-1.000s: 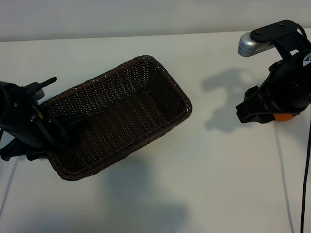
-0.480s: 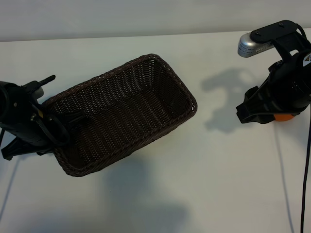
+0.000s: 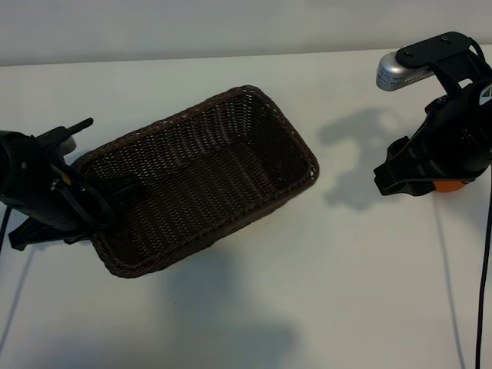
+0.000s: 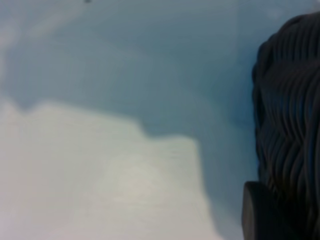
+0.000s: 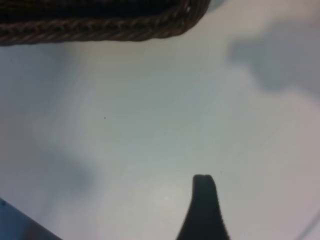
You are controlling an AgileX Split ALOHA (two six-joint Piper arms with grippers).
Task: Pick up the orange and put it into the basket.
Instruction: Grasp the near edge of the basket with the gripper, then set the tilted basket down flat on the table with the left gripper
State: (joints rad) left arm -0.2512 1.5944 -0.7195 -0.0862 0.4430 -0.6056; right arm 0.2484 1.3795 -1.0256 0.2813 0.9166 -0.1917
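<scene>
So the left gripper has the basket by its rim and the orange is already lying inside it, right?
Not quite. The left gripper does grip the basket by its rim, but the basket holds nothing; the exterior view shows the orange under the right arm.

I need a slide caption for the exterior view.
Left hand grips the basket; right hand hides most of the orange.

bright overhead light throws soft grey shadows on the white table (image 3: 254, 307); both wrist views are blurred.
</scene>
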